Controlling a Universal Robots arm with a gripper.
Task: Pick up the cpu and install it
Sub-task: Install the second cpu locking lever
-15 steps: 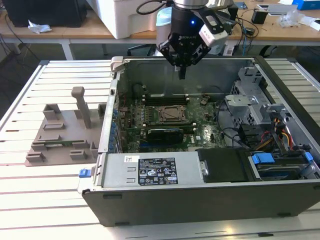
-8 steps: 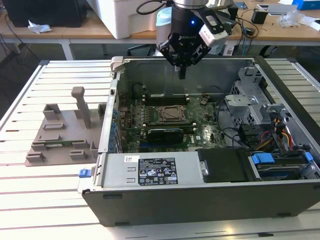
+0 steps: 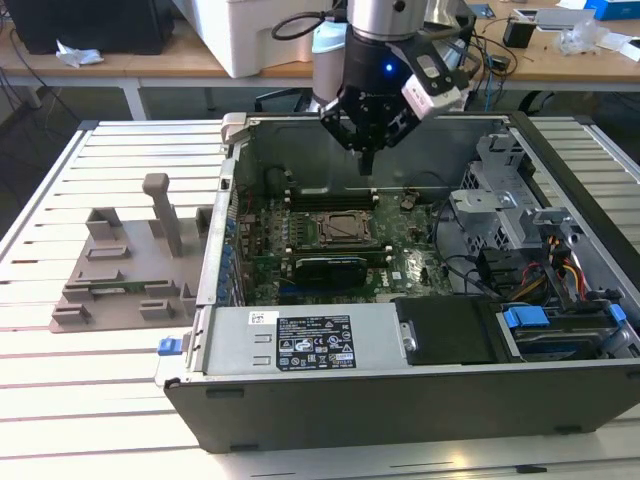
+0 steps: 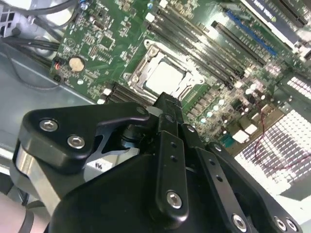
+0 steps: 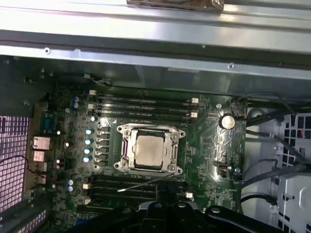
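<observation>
The cpu [image 5: 149, 150] has a smooth, dull-silver metal top, framed by the bright metal socket bracket [image 5: 124, 148]. Around it the motherboard [image 5: 209, 141] is glossy green. The gripper [image 4: 167, 104] looks matt black.

The cpu [image 5: 149, 150], a small flat square chip with a pale silver-grey metal top, lies level inside the metal frame of the socket [image 5: 127, 145] on the green motherboard [image 5: 209, 141]. In the second wrist view the cpu [image 4: 165, 77] appears as a bright square seated in the socket, between banks of memory slots [image 5: 143, 104].
</observation>
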